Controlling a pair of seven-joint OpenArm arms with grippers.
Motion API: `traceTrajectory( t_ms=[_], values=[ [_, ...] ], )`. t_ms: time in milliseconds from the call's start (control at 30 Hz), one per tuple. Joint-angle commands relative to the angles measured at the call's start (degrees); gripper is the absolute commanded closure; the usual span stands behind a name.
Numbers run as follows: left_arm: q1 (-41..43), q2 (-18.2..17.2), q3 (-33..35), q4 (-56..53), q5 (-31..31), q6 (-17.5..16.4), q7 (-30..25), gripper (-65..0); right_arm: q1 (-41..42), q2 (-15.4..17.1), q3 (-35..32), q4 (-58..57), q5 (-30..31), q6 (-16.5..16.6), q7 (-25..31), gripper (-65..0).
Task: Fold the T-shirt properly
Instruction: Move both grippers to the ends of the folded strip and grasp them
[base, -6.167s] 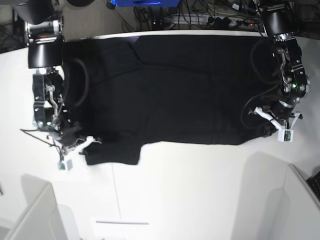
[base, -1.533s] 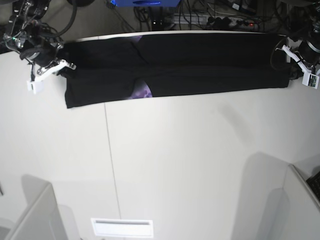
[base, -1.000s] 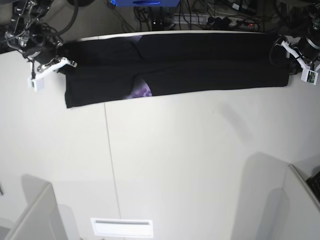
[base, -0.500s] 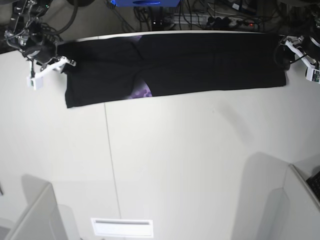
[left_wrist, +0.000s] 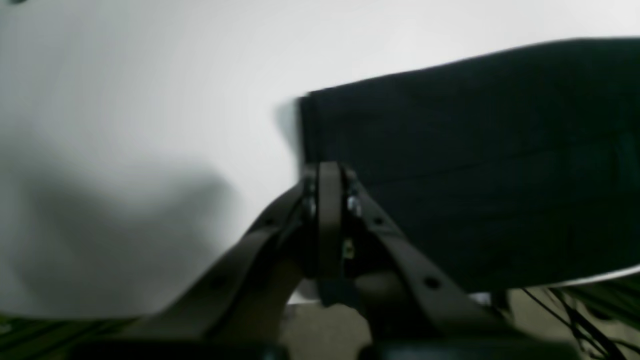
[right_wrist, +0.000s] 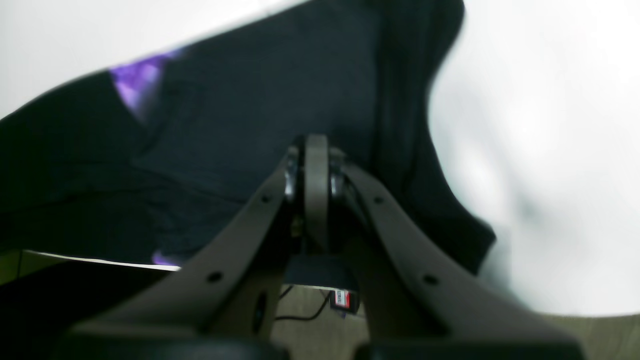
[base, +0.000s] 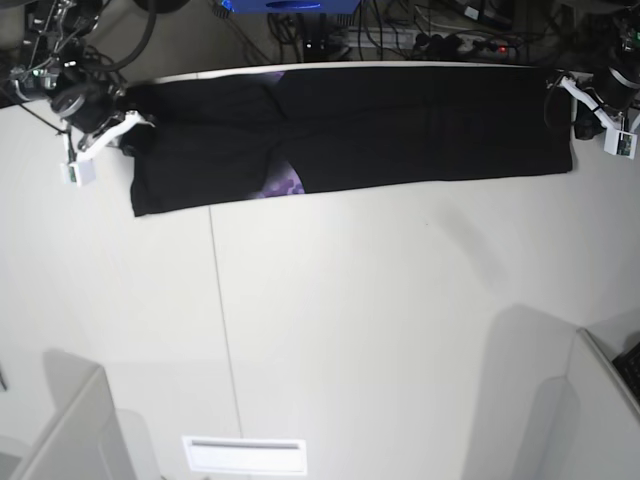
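Observation:
The black T-shirt lies folded into a long strip along the table's far edge. A bit of purple print peeks out at its near hem. My left gripper is at the strip's right end. In the left wrist view it is shut, its tips at the edge of the cloth. My right gripper is at the strip's left end. In the right wrist view it is shut against the cloth, with the purple print showing beyond.
The white table stretches toward the front. Cables and a power strip lie behind its far edge. Grey panels stand at the front left and front right. A white slip lies near the front edge.
Since the earliest frame the shirt's near half was folded over to the far edge. In the last second both grippers shifted only slightly at the strip's ends.

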Motion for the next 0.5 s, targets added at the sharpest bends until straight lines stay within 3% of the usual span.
traceTrajectory(
  t_ms=[0, 67, 167, 233, 467],
  values=[
    [0.5, -0.4, 0.8, -0.7, -0.3, -0.3, -0.7, 0.0, 0.0, 0.8, -1.4, -0.3, 1.1, 0.5, 1.5, 0.0],
    [0.5, -0.4, 3.1, -3.0, -0.3, -0.3, -2.0, 0.0, 0.1, 1.1, -3.0, -2.5, 0.7, 0.5, 1.7, 0.0],
    [0.6, 0.7, 5.6, -7.1, 0.6, -0.3, -8.7, 0.0, 1.8, 0.7, -4.0, -6.0, -3.7, 0.5, 2.6, 0.0],
    [0.5, 1.2, 7.4, -9.3, 4.8, 1.9, -11.8, 0.0, 2.9, 0.0, -4.0, -8.4, -7.3, 0.6, 2.8, 0.0],
    [-4.5, 1.1, 9.8, -18.2, 8.7, 2.7, -13.7, 0.0, 6.6, -1.4, -4.0, -11.0, -15.4, 0.8, 2.8, 0.0]
  ],
)
